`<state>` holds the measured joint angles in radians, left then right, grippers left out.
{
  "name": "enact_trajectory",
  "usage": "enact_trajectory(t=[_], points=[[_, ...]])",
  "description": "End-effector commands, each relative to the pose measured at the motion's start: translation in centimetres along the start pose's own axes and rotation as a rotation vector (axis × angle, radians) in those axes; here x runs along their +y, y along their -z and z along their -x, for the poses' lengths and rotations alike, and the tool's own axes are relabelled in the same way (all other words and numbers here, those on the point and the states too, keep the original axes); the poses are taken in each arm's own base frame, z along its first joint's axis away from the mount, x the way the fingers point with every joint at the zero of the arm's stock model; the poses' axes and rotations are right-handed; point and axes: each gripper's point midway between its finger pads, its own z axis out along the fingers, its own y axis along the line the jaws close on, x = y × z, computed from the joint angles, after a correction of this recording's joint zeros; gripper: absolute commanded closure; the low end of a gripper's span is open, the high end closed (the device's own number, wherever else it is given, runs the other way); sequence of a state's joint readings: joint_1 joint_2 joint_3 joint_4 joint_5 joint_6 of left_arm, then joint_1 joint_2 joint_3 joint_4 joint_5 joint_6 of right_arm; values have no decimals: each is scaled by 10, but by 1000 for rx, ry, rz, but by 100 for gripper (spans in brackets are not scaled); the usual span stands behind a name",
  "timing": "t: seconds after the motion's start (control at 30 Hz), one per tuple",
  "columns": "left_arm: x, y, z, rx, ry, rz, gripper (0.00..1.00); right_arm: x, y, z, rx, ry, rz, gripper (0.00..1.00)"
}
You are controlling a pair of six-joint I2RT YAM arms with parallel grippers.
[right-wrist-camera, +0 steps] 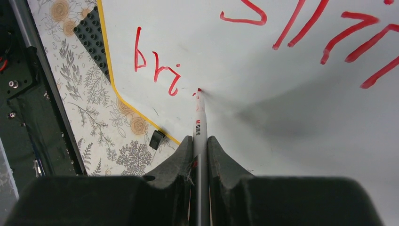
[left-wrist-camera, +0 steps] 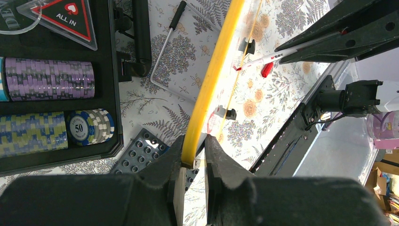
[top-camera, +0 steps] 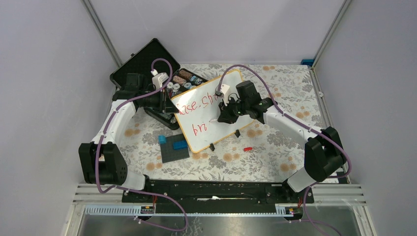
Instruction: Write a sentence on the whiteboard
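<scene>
The whiteboard (top-camera: pixel 216 96) with a thin tan frame stands tilted in the middle of the table. Red words (top-camera: pixel 193 106) run across it, with a second line begun below them. In the right wrist view the second line reads "bri" (right-wrist-camera: pixel 157 70). My right gripper (top-camera: pixel 224 114) is shut on a white marker (right-wrist-camera: pixel 200 125), whose red tip touches the board just after the "i". My left gripper (left-wrist-camera: pixel 194 149) is shut on the board's frame edge (left-wrist-camera: pixel 211 80) at its left side. The marker also shows in the left wrist view (left-wrist-camera: pixel 270 59).
An open black case (top-camera: pixel 142 61) of poker chips (left-wrist-camera: pixel 47 79) lies behind the board at the left. A dark grey studded plate (top-camera: pixel 174 147) with blue blocks sits in front of the board. A red marker cap (top-camera: pixel 248 148) lies on the flowered cloth at the right.
</scene>
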<state>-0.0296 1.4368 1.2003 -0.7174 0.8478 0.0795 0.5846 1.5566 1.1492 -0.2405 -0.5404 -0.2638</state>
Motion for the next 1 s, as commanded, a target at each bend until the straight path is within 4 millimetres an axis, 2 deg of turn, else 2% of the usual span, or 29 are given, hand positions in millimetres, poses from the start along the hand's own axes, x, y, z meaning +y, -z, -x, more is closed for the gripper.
enact_trajectory(t=[0.0, 0.27, 0.6, 0.97], points=[[10, -4, 0, 8, -92, 61, 100, 3, -1, 28, -58, 44, -5, 100], [11, -5, -2, 11, -90, 63, 100, 9, -7, 22, -40, 53, 10, 100], [10, -4, -1, 9, -91, 62, 100, 12, -8, 1, 4, 57, 9, 100], [10, -4, -1, 7, -91, 63, 100, 6, 1, 0, 11, 74, -29, 100]])
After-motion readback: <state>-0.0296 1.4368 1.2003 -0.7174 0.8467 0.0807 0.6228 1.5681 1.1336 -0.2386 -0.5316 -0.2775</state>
